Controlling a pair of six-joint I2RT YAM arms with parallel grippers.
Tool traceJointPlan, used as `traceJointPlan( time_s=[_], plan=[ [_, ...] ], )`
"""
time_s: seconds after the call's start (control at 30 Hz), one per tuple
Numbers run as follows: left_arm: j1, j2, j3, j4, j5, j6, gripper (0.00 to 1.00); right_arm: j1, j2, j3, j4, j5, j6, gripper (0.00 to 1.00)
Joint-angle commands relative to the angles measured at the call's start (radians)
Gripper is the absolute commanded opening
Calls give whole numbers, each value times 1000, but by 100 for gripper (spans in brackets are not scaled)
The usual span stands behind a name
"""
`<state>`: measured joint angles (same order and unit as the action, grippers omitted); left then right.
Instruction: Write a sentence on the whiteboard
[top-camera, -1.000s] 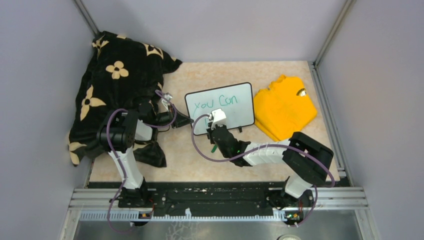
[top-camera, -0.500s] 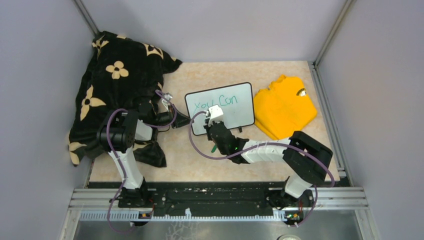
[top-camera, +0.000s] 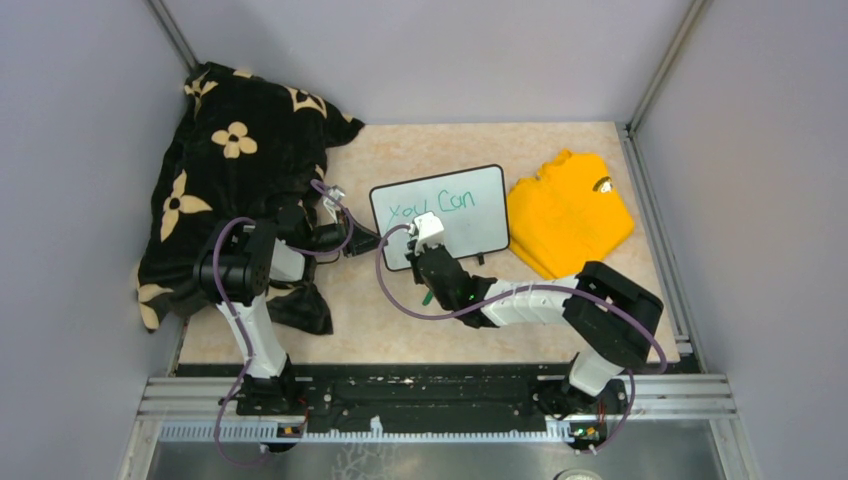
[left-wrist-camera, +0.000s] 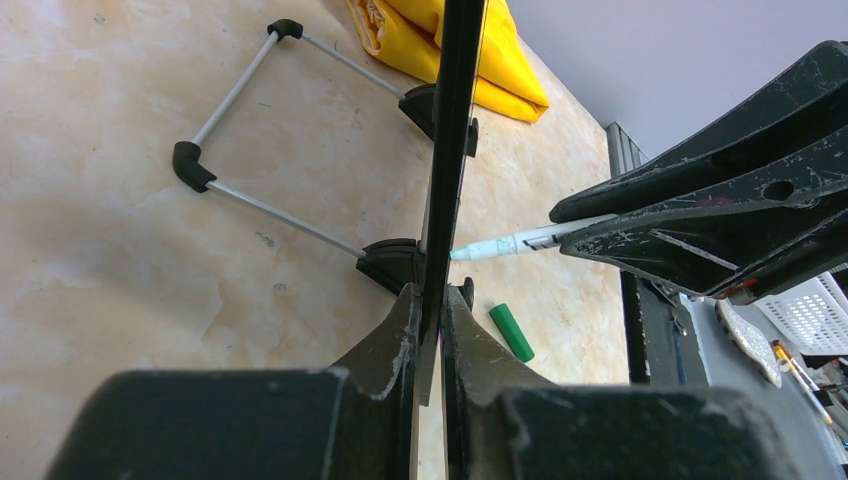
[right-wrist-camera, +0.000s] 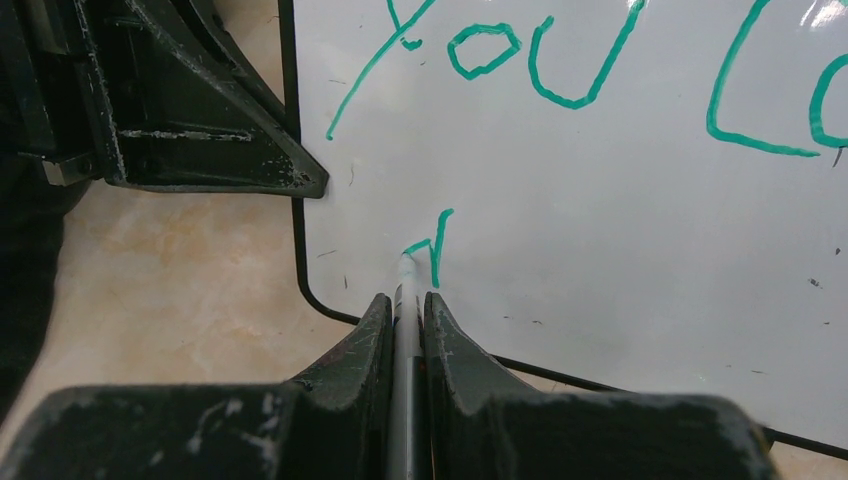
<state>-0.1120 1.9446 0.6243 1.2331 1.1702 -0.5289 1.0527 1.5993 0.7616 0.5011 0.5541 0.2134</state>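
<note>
1. Blanket (top-camera: 230, 170): black with a flower print, heaped left of the whiteboard (top-camera: 470, 225) and apart from it.
2. Left gripper (left-wrist-camera: 428, 300): at the whiteboard's left edge. Fingers are almost closed and clamp the frame, bracing the board.
3. Whiteboard: propped on its wire stand. Green "You Can" runs along the top line, with one short stroke below it near the lower-left corner.
4. Marker (left-wrist-camera: 505, 244): tip touches the whiteboard just beside that stroke.
5. Right gripper (right-wrist-camera: 405, 310): in front of the whiteboard's lower left. Fingers are almost closed and pinch the marker barrel.
6. Cap (left-wrist-camera: 511, 332): green, lying in front of the whiteboard.
7. Shirt (top-camera: 568, 215): yellow, folded, just right of the whiteboard.

Step, as judged: the second line is just begun and the sentence is unfinished. The next move calls for light, even tip pressure, strokes carried rightward, and a firm left clamp against sliding.
</note>
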Motion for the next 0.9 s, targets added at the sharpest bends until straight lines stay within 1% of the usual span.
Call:
traceJointPlan(
  time_s=[0.0, 0.27, 0.87],
  plan=[
    [-18, 5, 0, -78, -9, 21, 0, 0, 9, 4, -6, -1, 19, 0],
    [-18, 5, 0, -78, -7, 23, 0, -3, -14, -34, -19, 14, 20, 0],
    [-23, 4, 1, -96, -10, 35, 0, -35, -58, -25, -39, 54, -6, 0]
  ],
)
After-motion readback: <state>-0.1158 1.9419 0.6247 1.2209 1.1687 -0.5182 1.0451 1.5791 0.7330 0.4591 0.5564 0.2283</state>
